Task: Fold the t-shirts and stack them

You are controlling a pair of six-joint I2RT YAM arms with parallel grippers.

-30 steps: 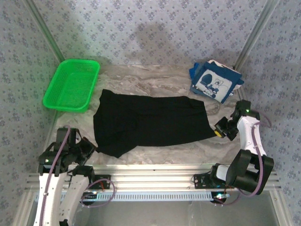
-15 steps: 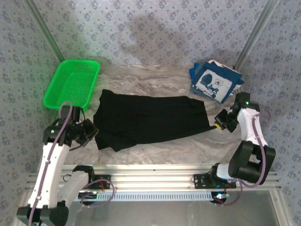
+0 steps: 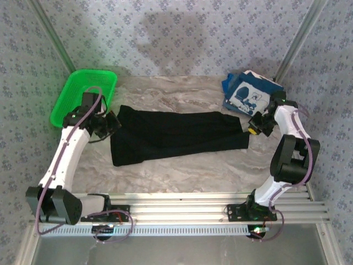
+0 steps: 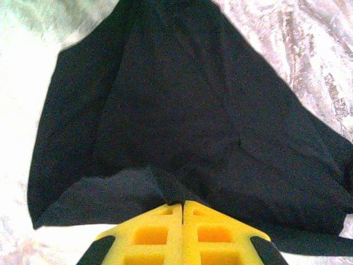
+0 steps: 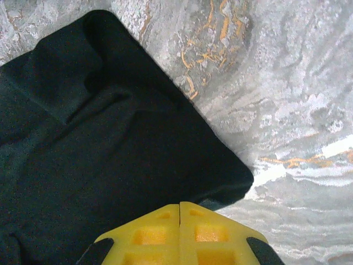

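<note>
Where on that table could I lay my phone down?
Two bare marble strips: one between the black t-shirt and the near rail, one behind it between the green basket and the navy t-shirt. Both shirt ends are crowded, with left fingers and right fingers pinching there.

The black shirt [image 4: 182,110] slips under the closed jaws of the left gripper [image 4: 182,205] and right gripper [image 5: 180,204], hiding its gripped edge, and runs off both wrist views. The print on the navy shirt [image 3: 251,98] is a cartoon figure.

Left gripper [image 4: 182,205], right gripper [image 5: 180,204] — clamped on black t-shirt [image 3: 176,135] (arms outstretched).
</note>
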